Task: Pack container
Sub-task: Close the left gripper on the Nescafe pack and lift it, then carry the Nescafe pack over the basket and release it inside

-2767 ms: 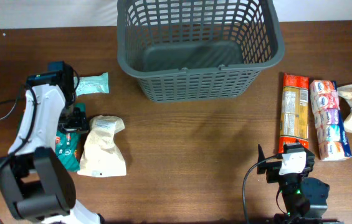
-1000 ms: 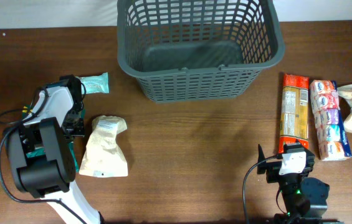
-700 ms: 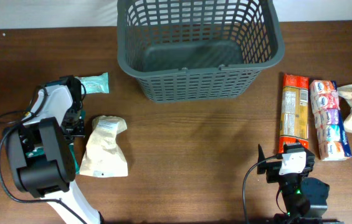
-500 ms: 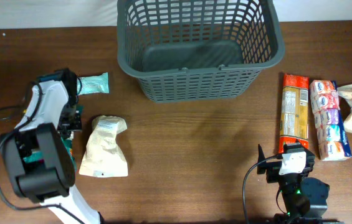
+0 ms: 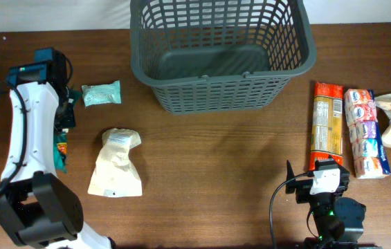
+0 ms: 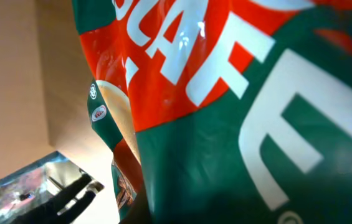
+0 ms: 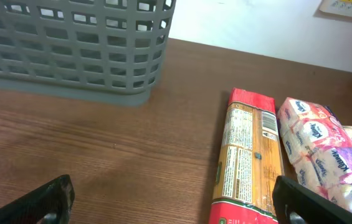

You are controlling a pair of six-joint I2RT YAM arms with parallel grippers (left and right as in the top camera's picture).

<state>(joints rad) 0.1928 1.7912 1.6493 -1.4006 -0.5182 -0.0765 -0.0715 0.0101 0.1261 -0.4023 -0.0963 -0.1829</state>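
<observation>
Left gripper, over the left side of the table, clamped on a green-and-red packet that fills its wrist view. Right gripper, at the near right, fingers spread wide and grasping nothing; a pasta packet lies just beyond. The container stands far centre. A beige bag lies near left.

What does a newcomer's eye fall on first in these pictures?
The big grey basket stands empty at the far middle. A green and red packet fills the left wrist view and peeks out beside the left arm. A pasta packet and tissues lie side by side at the right.
</observation>
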